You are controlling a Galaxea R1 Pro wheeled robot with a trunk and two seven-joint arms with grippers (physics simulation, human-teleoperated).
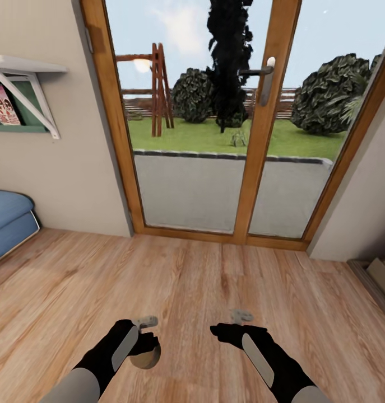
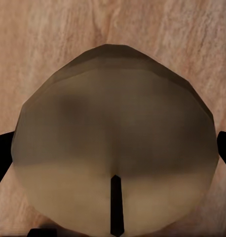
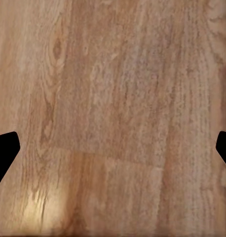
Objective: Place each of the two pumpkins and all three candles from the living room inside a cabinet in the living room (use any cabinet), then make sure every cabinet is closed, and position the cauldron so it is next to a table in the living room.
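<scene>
The left gripper (image 1: 143, 348) is clamped on a candle (image 2: 113, 153) — carried low over the wood floor (image 1: 192, 280), probably for transport toward a cabinet. The right gripper (image 1: 223, 330) holds nothing, its fingers apart — free for a drawer.

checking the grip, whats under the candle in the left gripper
Bare wood floor shows around the candle, which the left gripper holds above it. The patch directly beneath is hidden by the candle itself.

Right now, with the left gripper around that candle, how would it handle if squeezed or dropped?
The candle looks stubby and solid, so it is probably stiff under the left gripper. Its faceted round side may slip in a light grip. Dropped on the wood floor, it would likely roll if it landed on its side.
</scene>
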